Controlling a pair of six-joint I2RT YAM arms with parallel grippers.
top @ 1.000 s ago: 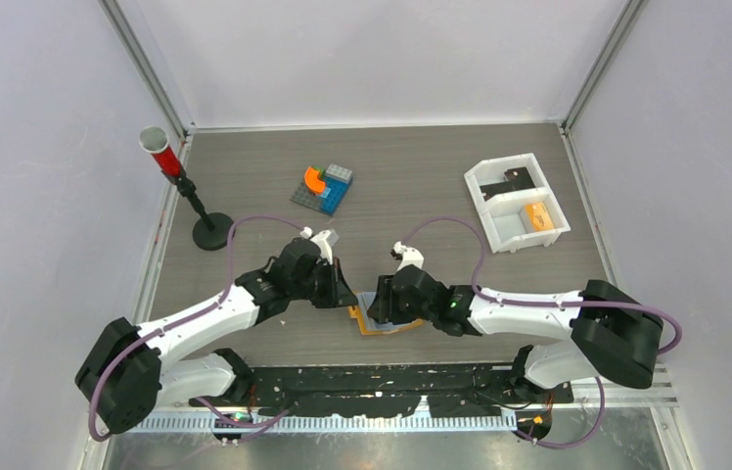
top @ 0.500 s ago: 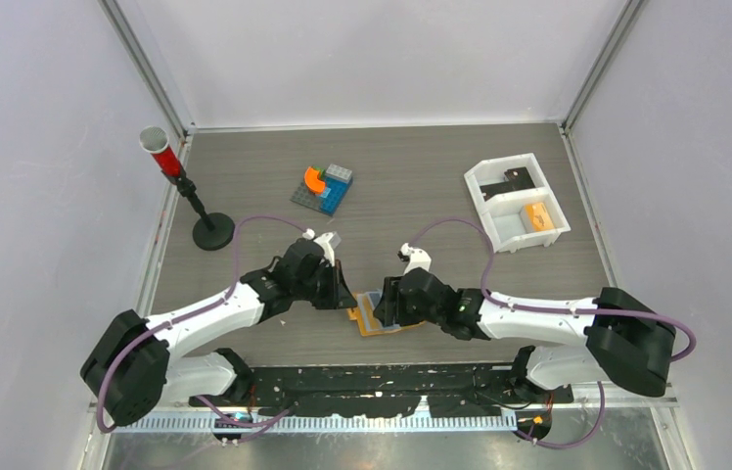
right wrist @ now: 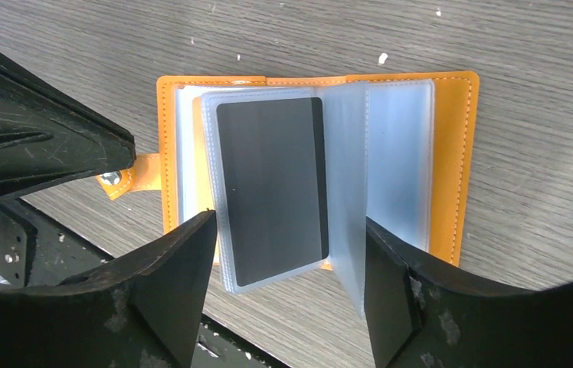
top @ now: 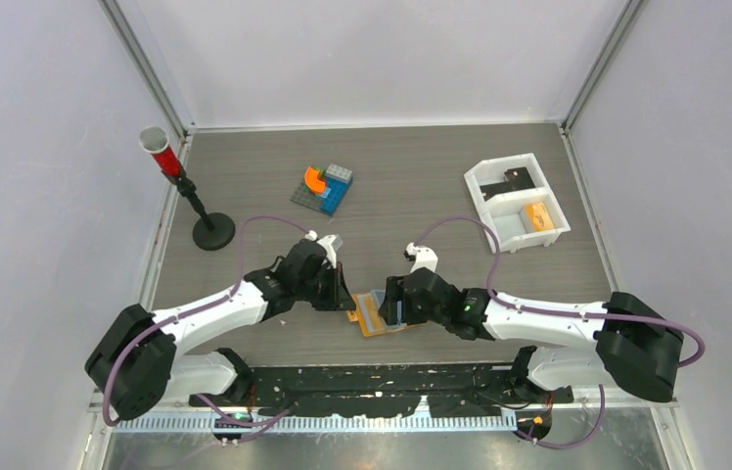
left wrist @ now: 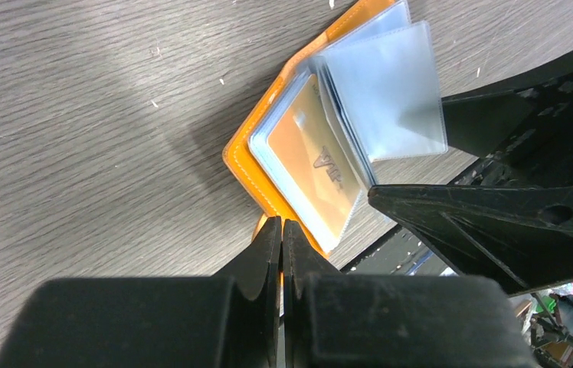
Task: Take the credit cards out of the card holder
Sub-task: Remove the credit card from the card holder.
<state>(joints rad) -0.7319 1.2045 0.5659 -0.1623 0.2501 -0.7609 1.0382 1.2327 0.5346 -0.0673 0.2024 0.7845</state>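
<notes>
The card holder is soft orange with a stitched rim and clear, floppy sleeves. It lies open on the grey wood-grain table, close to the near edge. One flat black card sits in a sleeve. The right gripper is spread wide above it. The left gripper is pressed together, right by the small tab. A white tray and toy bricks sit far off.
</notes>
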